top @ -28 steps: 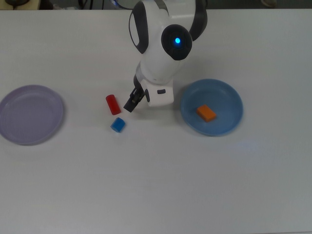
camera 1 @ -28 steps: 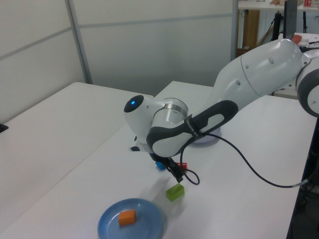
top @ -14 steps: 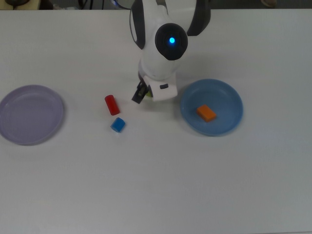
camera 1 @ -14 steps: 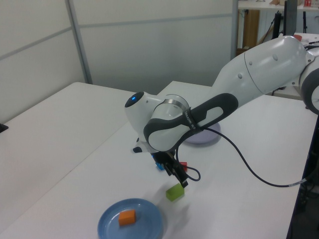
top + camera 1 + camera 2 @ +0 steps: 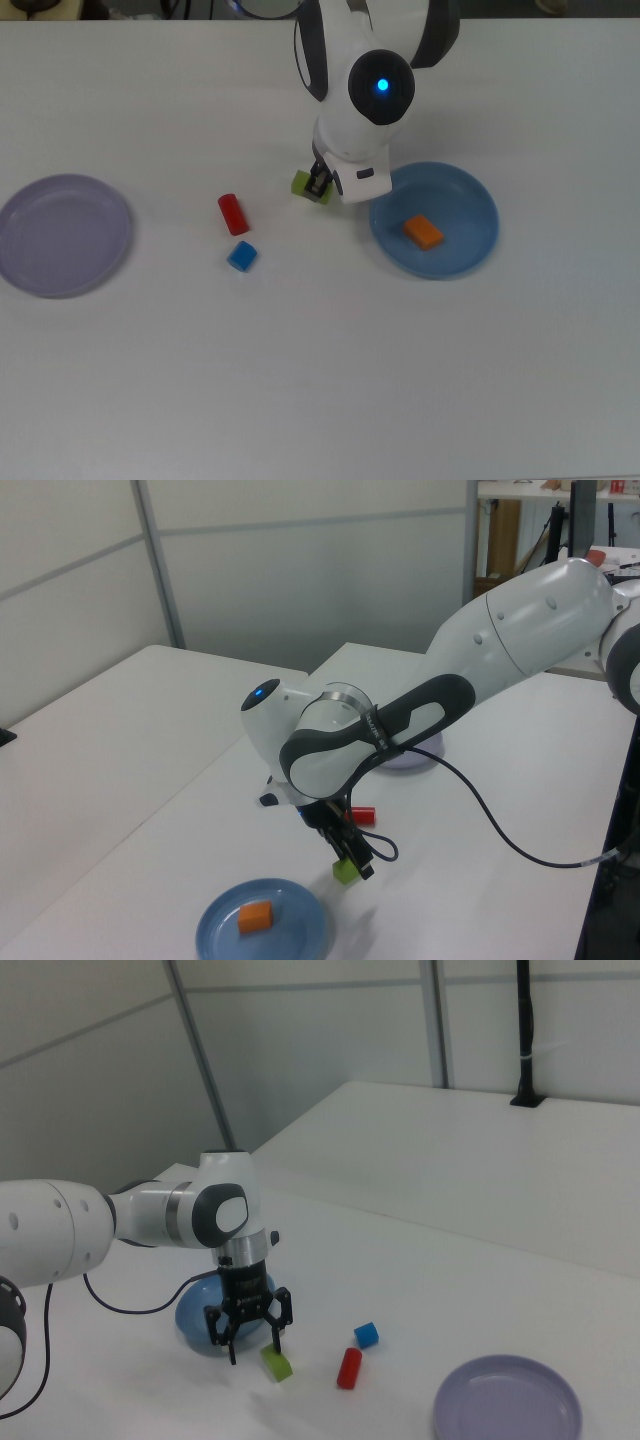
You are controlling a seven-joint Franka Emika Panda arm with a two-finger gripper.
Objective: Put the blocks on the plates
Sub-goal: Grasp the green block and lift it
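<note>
While the orange block (image 5: 423,232) already lies in the blue plate (image 5: 470,200), the tool (image 5: 249,1335) hangs low over the white tabletop (image 5: 320,380) with its fingers spread apart, holding nothing. The lime-green block (image 5: 277,1363) rests on the tabletop just beside the tool's tip, between the blue plate and the red cylinder (image 5: 231,214). The small blue cube (image 5: 241,256) sits near the cylinder, and the lavender plate (image 5: 62,235) stands bare, well apart at the top view's left. The step in hand looks like reaching for the green block; next the tool would need to straddle it, close, and lift.
</note>
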